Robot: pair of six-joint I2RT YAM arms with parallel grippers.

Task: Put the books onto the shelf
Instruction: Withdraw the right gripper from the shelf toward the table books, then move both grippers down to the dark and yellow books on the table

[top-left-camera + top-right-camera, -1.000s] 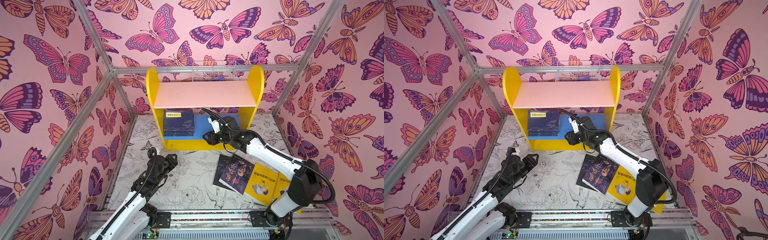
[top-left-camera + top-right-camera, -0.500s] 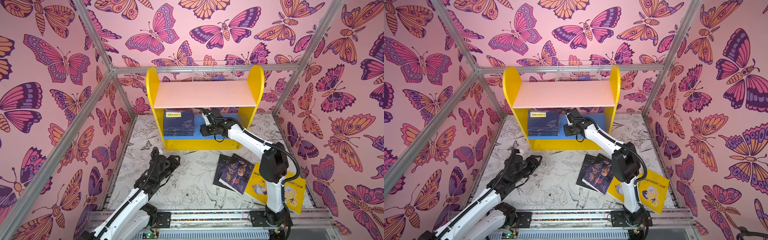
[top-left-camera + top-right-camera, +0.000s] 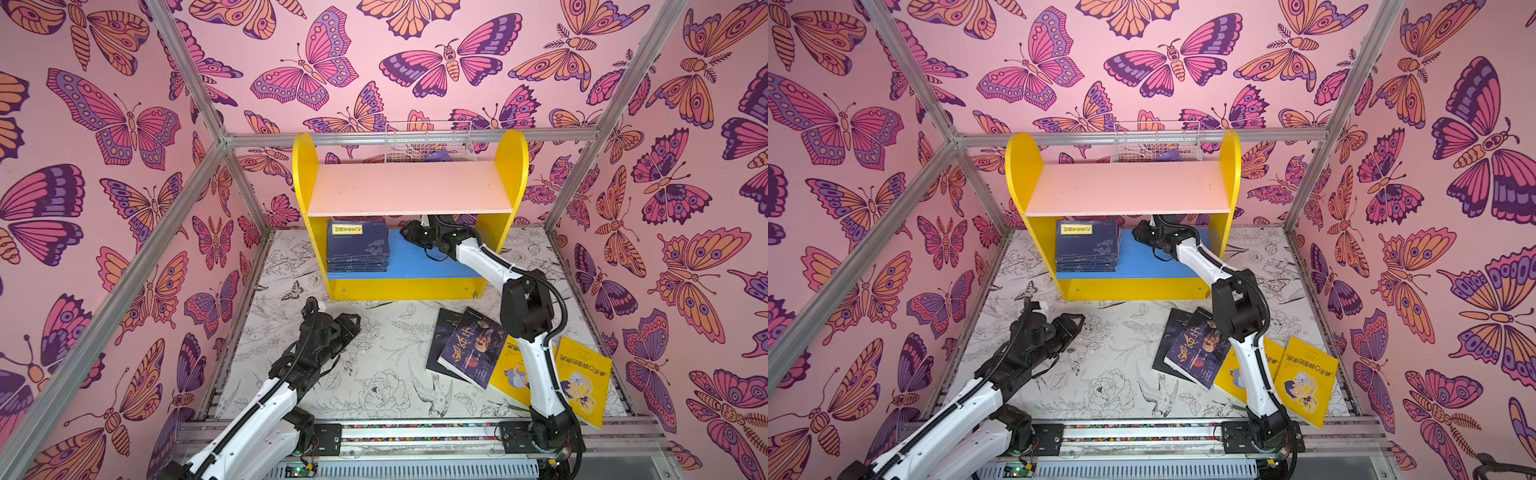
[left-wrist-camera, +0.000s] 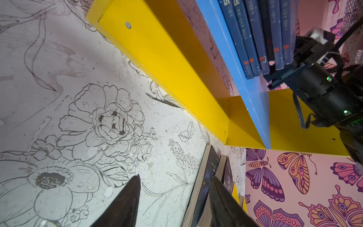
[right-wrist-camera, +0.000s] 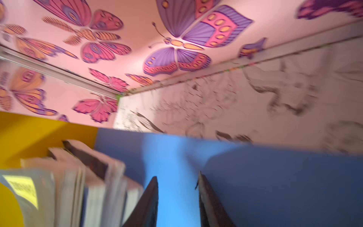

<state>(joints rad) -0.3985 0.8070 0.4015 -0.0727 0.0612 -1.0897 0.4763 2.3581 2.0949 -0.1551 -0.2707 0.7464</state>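
Logged shelf (image 3: 409, 189) at 12 o'clock of desk (image 3: 374, 374), navy stack (image 3: 358, 248) at 9 o'clock end of blue board (image 3: 419, 262). Found right claw (image 3: 405, 235) just beside stack, at its 3 o'clock, spread, pinching nothing. Found left claw (image 3: 353, 324) spread, empty, over desk near 7 o'clock. Noted dark books (image 3: 465, 347), yellow books (image 3: 584, 380) at 4 o'clock.

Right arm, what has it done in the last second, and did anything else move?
The right pincer pushed deeper under the pink board, over the blue board beside the navy stack, holding nothing; its elbow swung in toward the shelf. The left pincer, the stack and the four loose books stayed put.
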